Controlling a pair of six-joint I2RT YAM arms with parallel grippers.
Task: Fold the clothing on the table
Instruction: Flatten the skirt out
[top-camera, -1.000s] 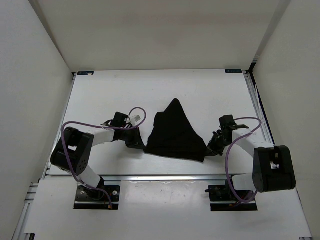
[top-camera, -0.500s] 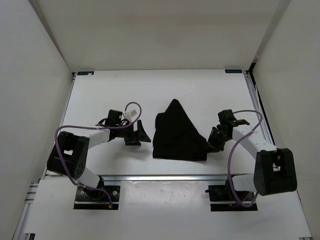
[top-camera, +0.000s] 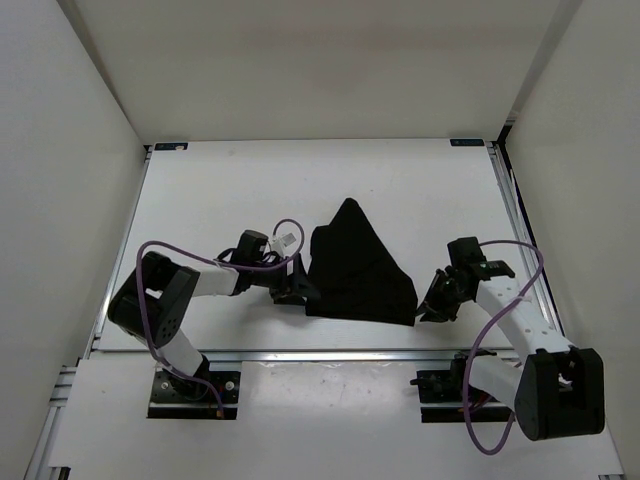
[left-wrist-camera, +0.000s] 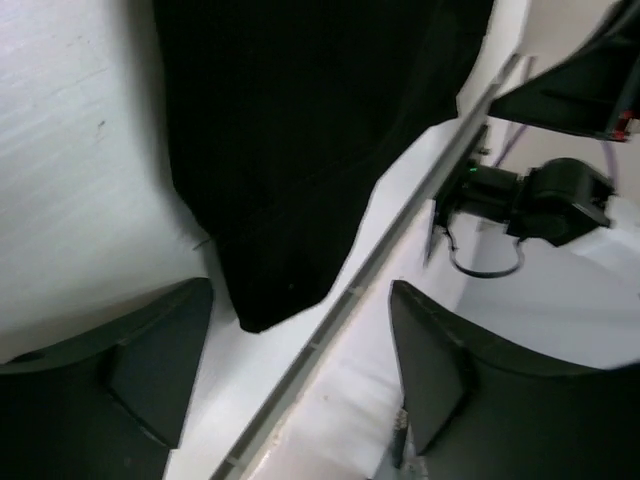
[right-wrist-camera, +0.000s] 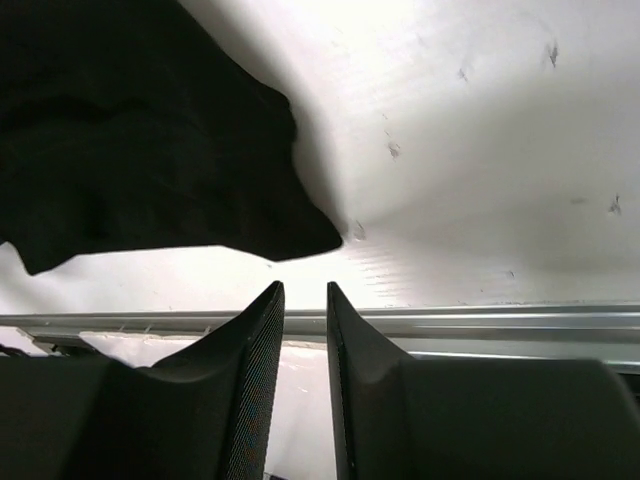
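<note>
White links, black joints, purple cables; left gripper and right gripper matte black.

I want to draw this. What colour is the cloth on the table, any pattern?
Plain black, no pattern. The clothing shows best in the top external view.

Plain black soft fabric clothing, no print or pattern. Large flat white worktop, unpatterned apart from faint grey scuffs. Silver metal rails and small black corner marks. Both arms white with black joints; thin purple cables. Left pincer and right pincer black. Walls off-white.
</note>
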